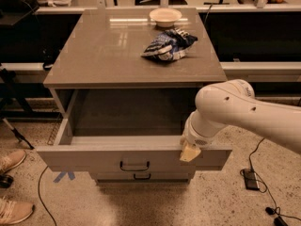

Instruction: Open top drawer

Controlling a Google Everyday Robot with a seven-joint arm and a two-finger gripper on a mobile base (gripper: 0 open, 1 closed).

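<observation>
Action at the cabinet (117, 55): the top drawer (94, 158) stands pulled well out, plain grey inside on show. The gripper (190, 152) rests against its front lip, right of the black handle (134, 165); clenched or released, cannot tell. Up top sit a crumpled bag (168, 44) and a bowl (165, 16).

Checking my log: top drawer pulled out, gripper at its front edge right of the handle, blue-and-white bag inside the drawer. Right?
No: the camera view shows the blue-and-white bag on the cabinet top, not inside the top drawer. The rest stands: that drawer is pulled out, with the gripper at its front edge, right of the handle.
</observation>
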